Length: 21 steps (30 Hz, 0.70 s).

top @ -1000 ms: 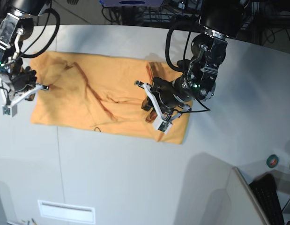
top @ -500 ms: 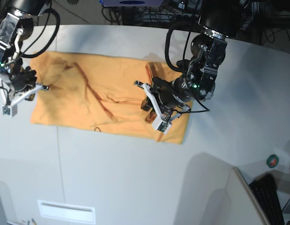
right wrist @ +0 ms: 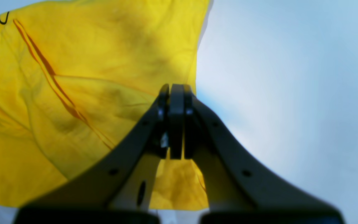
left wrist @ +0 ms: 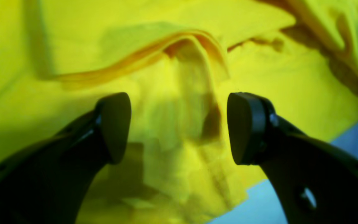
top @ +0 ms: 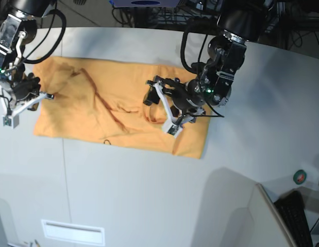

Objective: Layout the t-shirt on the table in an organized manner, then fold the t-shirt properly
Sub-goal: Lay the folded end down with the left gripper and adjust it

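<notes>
Orange cloth, the t-shirt (top: 118, 110), lies spread on the table (top: 149, 185). Your left gripper (left wrist: 179, 127) stands with jaws apart over a raised fold, holding nothing. Your right gripper (right wrist: 176, 121) is closed at the shirt's edge; you cannot tell whether cloth is pinched.

front table (top: 149, 195): open | right: wall corner (top: 267, 216), tape roll (top: 300, 176)
</notes>
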Each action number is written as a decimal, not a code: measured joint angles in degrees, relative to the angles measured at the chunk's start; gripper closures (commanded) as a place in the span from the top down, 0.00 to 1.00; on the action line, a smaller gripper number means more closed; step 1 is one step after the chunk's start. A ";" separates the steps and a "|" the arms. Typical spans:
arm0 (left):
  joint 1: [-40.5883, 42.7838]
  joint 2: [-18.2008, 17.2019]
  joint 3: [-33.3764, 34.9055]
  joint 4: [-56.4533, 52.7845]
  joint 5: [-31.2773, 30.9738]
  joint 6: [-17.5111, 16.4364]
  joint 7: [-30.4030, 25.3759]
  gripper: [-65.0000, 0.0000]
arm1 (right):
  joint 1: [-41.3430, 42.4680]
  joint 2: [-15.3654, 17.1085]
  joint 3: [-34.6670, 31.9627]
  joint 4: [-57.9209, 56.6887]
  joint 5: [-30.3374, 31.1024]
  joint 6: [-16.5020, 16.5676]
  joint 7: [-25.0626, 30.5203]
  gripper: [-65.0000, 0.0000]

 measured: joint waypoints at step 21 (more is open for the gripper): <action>-2.71 0.31 -22.23 -6.36 0.35 0.81 -0.09 0.00 | 1.18 -0.11 -0.15 0.00 0.00 0.00 -0.02 0.00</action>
